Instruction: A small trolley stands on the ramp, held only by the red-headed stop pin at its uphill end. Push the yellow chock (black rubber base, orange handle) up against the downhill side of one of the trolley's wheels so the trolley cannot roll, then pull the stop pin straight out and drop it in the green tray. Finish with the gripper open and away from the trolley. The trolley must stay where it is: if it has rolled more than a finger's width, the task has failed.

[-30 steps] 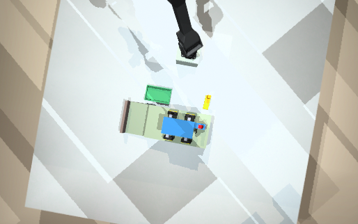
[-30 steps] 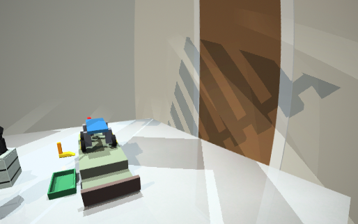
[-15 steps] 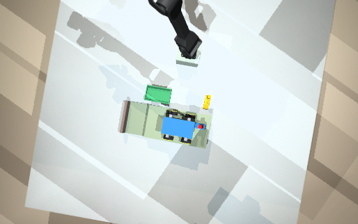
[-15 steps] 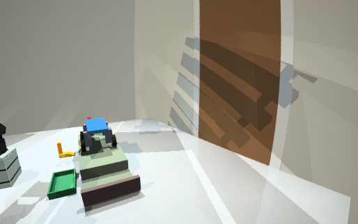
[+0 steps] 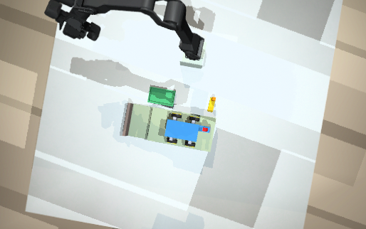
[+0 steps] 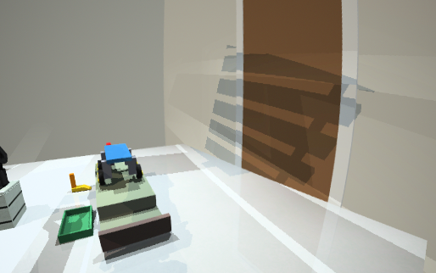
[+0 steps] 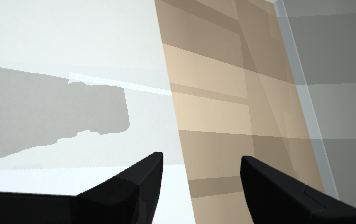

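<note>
The blue trolley (image 5: pixel 181 129) (image 6: pixel 116 153) stands near the upper end of the pale green ramp (image 5: pixel 139 122) (image 6: pixel 127 199). The red-headed stop pin (image 5: pixel 205 129) (image 6: pixel 109 143) sits at its uphill end. The yellow chock (image 5: pixel 211 104) (image 6: pixel 78 185) with its orange handle lies on the table beside the ramp's upper end, apart from the wheels. The green tray (image 5: pixel 161 96) (image 6: pixel 76 222) is empty, next to the ramp. My gripper (image 5: pixel 87 32) (image 7: pixel 201 162) is partly open and empty, far from all of these, over the table's edge.
The arm's base block (image 5: pixel 192 61) (image 6: pixel 10 203) stands behind the tray. A brown stop bar (image 5: pixel 125 119) (image 6: pixel 136 231) closes the ramp's lower end. The wrist view shows the table edge and the tan floor beyond.
</note>
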